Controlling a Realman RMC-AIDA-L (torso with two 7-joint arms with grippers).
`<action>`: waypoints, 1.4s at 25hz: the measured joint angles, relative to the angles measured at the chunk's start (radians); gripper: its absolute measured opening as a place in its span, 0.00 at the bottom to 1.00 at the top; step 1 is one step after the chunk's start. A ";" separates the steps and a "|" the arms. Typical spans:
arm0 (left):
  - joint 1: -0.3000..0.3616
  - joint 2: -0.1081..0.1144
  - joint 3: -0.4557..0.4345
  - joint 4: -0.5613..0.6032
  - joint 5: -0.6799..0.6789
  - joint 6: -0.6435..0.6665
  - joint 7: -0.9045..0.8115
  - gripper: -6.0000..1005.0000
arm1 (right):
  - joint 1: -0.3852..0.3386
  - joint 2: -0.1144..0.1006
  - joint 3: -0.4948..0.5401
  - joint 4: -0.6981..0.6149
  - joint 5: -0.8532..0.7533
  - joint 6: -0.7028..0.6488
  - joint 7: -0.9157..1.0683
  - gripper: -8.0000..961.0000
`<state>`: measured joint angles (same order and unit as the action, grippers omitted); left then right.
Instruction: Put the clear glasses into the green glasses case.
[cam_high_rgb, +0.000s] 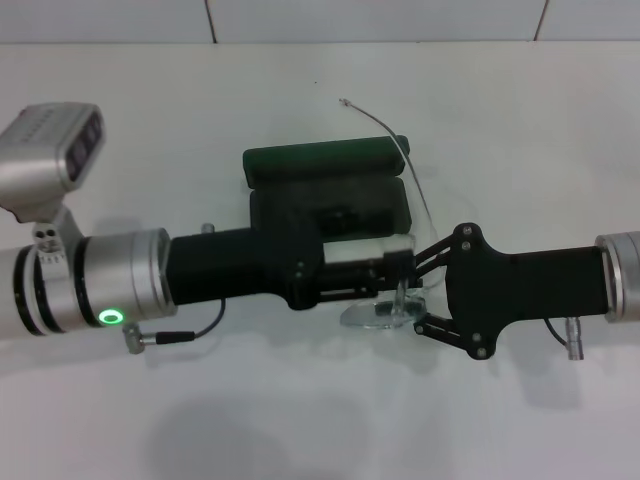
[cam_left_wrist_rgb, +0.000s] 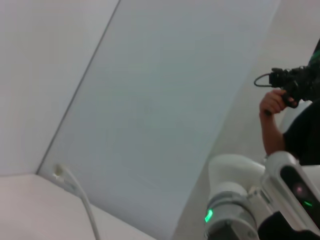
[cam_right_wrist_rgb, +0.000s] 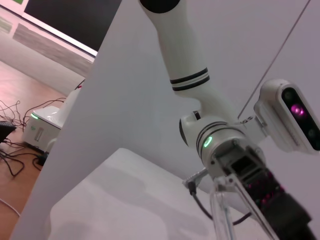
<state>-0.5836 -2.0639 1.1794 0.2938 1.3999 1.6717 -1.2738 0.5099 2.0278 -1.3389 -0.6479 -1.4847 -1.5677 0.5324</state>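
A: Glasses first: the clear glasses (cam_high_rgb: 385, 312) sit at the centre of the head view, just below the open green glasses case (cam_high_rgb: 330, 190), between the two arms. The right gripper (cam_high_rgb: 425, 295) has its fingers closed around the lens edge; the right wrist view shows a clear strip (cam_right_wrist_rgb: 221, 212) rising close to the camera, probably part of them.

B: And the left gripper (cam_high_rgb: 385, 268)?

A: It reaches in from the left, its tip just below the case's lower right corner, right beside the glasses. I cannot tell how its fingers stand.

B: Risks?

A: Three, I'd judge. The plastic is slick and thin, so it could slip or twist in the hold. One thin arm (cam_high_rgb: 400, 150) trails up past the case's right end and could snag on the rim. And the grippers are nearly touching; a careless move could knock them together.

B: Room?

A: The white table (cam_high_rgb: 300, 420) lies bare across the lower frame, and above the case up to the tiled wall (cam_high_rgb: 380, 20).
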 joint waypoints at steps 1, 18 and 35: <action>0.004 0.002 -0.001 0.001 -0.013 0.002 0.006 0.72 | -0.001 0.000 0.000 0.000 0.000 0.002 0.000 0.14; 0.119 -0.026 -0.081 0.064 -0.062 -0.228 0.369 0.72 | 0.095 0.000 -0.215 0.016 0.191 -0.238 0.021 0.14; 0.128 -0.033 -0.071 -0.043 -0.303 -0.005 0.681 0.72 | 0.164 -0.004 -0.410 0.095 0.384 0.059 0.337 0.14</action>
<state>-0.4555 -2.0967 1.1088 0.2506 1.0966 1.6666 -0.5929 0.6739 2.0238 -1.7485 -0.5529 -1.1008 -1.5086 0.8693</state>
